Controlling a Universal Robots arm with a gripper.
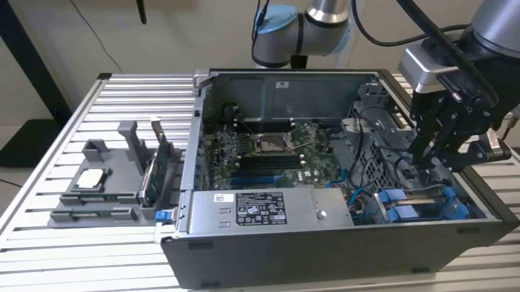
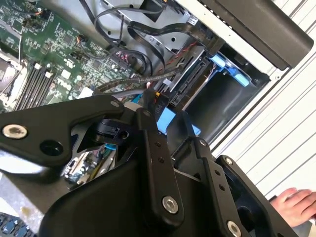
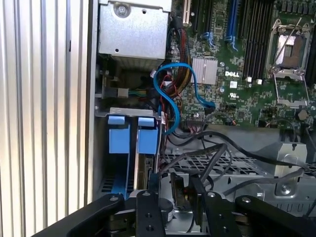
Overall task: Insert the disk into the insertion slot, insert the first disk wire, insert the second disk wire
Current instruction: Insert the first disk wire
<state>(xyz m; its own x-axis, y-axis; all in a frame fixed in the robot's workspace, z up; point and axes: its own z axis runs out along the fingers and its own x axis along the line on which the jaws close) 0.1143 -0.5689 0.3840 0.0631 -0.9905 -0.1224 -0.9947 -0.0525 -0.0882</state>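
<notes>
1. Step one judged done: disk standing on edge in the drive bay, with its blue tab level with a second blue carrier just beside it. Taken as the disk because it is the carrier nearer the claw.
2. Bay found in the front corner of the case, toward the exterior view's right.
3. Judged to be at the wire steps now: claw about level with the case's open top, right above the bay. Well apart from the grey fixture out on the tabletop.
4. Claw partly open; cannot tell whether it is pinching something.
5. In the second wrist view, claw close against a black plug with red and orange leads, and blue plastic showing just behind. Touching or merely beside: cannot tell.
6. Blue wire looping from the motherboard down toward the bay. Lower end lost among dark cables, so no telling whether it is seated in the disk.
7. Left to do, as a judgement: at least one wire, perhaps both. No connector plainly seen pushed home on the disk.
8. Hand of a person resting on the tabletop outside the case, away from the work.
</notes>
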